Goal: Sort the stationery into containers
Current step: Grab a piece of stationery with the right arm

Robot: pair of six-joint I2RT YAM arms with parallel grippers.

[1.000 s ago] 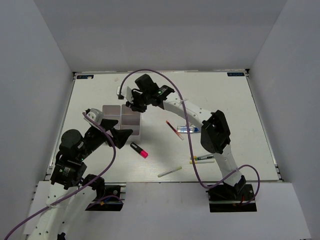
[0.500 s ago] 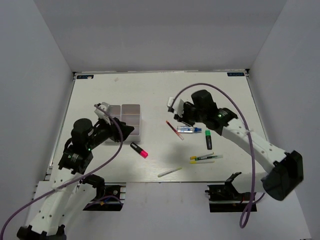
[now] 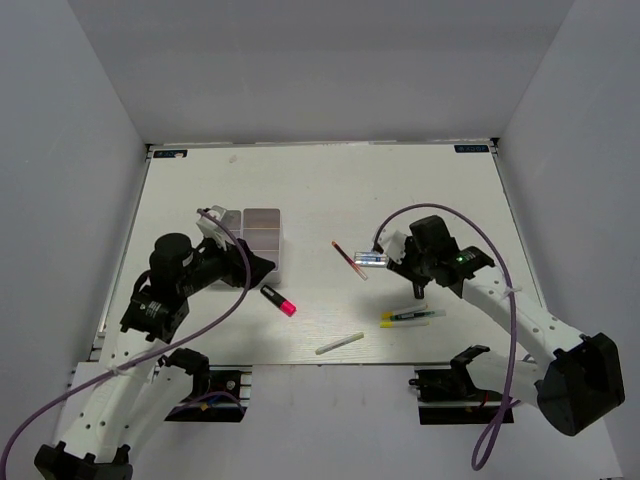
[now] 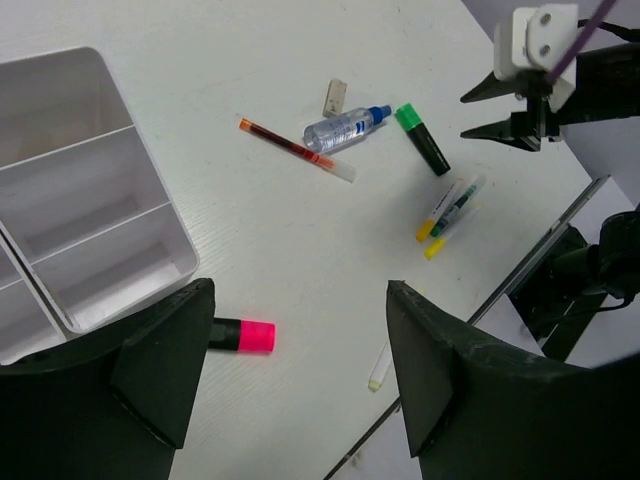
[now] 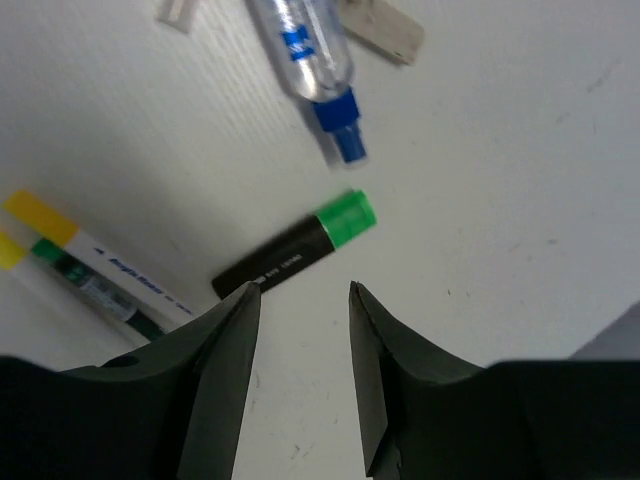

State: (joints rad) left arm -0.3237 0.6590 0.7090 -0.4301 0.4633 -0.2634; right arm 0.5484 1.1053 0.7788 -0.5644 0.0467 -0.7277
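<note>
Subject of handling: green-tipped black highlighter point(image 5: 295, 257), lying flat on the table at right. It sits between the clear tube with a blue cap point(image 5: 305, 50) on its far side and the yellow-capped markers point(image 5: 80, 260) on its near side, touching neither.

Handling judgement: light, rigid, smooth plastic. It should take a firm pinch without damage, but it may roll or skid if struck on one side. Best hold is across the black barrel at mid-length, clear of the green end.

Right gripper point(image 5: 300, 300): jaws parted, nothing between them, poised just above and beside the barrel. The barrel lies slantwise to the closing line, so a wrist turn looks advisable before descent. The right arm extends from its near-right base toward the centre, with the wrist pitched down.

Left gripper point(image 4: 297, 300): jaws wide apart, empty. The left arm is folded, its wrist aimed right, beside the white bins point(image 3: 262, 232). A pink-tipped highlighter point(image 3: 280, 301) lies just near of those bins. A red pen point(image 3: 349, 259) and a white stick point(image 3: 339, 343) remain loose on the table.
</note>
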